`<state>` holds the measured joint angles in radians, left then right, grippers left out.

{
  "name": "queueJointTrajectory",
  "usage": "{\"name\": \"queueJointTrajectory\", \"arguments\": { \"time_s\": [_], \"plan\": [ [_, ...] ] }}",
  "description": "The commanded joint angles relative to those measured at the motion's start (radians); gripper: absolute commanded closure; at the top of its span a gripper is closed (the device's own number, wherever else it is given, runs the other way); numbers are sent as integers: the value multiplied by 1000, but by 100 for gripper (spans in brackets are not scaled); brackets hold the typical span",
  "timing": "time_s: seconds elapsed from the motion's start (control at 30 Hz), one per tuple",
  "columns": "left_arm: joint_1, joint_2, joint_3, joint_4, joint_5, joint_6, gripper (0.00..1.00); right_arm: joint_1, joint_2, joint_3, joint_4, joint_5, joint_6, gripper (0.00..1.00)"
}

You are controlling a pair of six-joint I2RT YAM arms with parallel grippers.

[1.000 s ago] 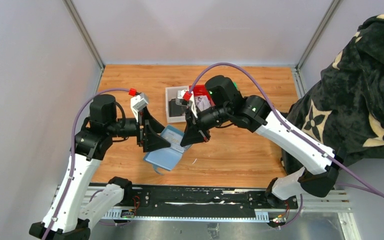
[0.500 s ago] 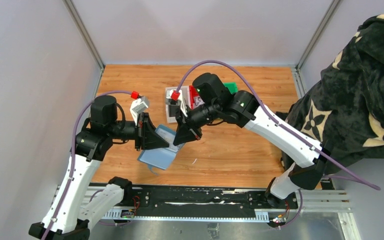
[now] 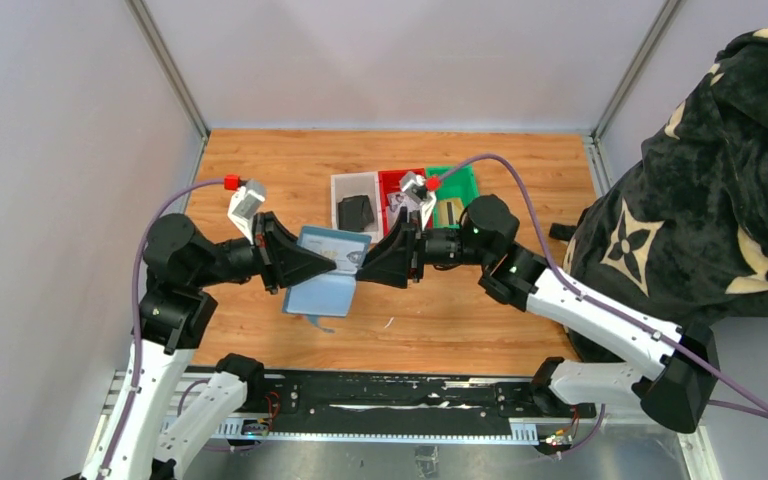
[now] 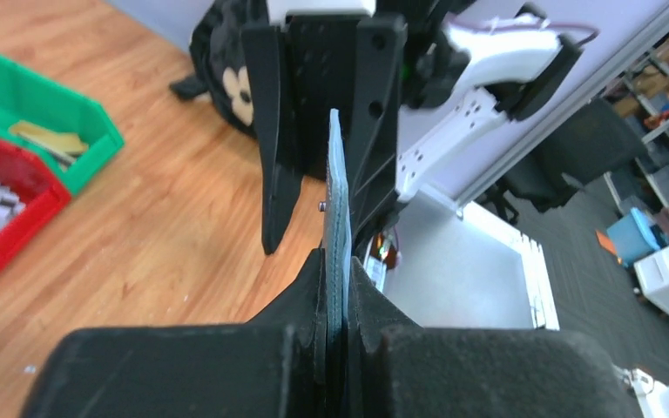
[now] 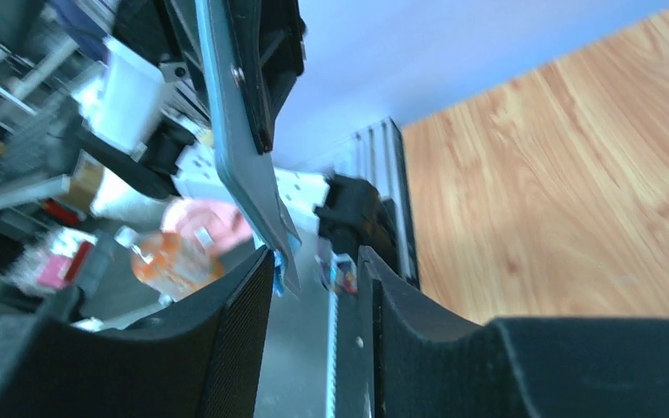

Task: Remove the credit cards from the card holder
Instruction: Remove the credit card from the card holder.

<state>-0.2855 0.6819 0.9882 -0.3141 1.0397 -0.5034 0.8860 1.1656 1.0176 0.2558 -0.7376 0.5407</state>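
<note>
The teal-blue card holder (image 3: 322,285) hangs open above the table, and my left gripper (image 3: 334,266) is shut on it from the left. In the left wrist view the holder (image 4: 338,196) stands edge-on, pinched between my left gripper's (image 4: 338,272) fingers. My right gripper (image 3: 362,268) faces it from the right, open, its fingers (image 4: 279,131) straddling the holder's far edge without closing. In the right wrist view the holder's edge (image 5: 242,148) reaches down beside the left finger of the right gripper (image 5: 314,261). I cannot make out the credit cards.
At the back middle stand a white bin (image 3: 341,184) holding a black wallet (image 3: 354,212), a red bin (image 3: 392,178) and a green bin (image 3: 454,178). A dark flower-patterned cloth (image 3: 710,200) fills the right side. Walls close in the left and back.
My left gripper has shut on the card holder, which my right gripper was holding above the table. My right gripper has opened and now points at the holder's edge.
</note>
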Motion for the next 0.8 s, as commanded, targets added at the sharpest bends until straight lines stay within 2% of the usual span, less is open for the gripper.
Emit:
{"name": "queueJointTrajectory", "arguments": {
  "time_s": [0.0,0.13,0.33,0.47,0.57,0.67,0.7,0.73,0.77],
  "plan": [
    [-4,-3,7,262,-51,-269,100,-2,-33,-129,570,84,308,59],
    [-4,3,13,282,-67,-331,100,-2,-11,-167,700,114,393,61],
    [-4,-2,15,268,-73,-343,100,2,67,-206,999,97,535,52],
    [-4,-7,13,271,-75,-350,100,8,104,-213,1084,113,578,50],
    [-4,-8,9,274,-78,-355,100,14,112,-187,1033,122,560,62],
    [-4,-10,3,273,-76,-360,100,16,111,-155,958,119,539,80],
    [-4,-10,1,271,-75,-359,100,16,105,-148,930,112,530,89],
    [-4,-11,-2,265,-74,-357,97,13,95,-141,896,104,518,97],
    [-4,-13,-7,255,-70,-354,89,6,80,-135,842,93,504,100]
  ]
}}
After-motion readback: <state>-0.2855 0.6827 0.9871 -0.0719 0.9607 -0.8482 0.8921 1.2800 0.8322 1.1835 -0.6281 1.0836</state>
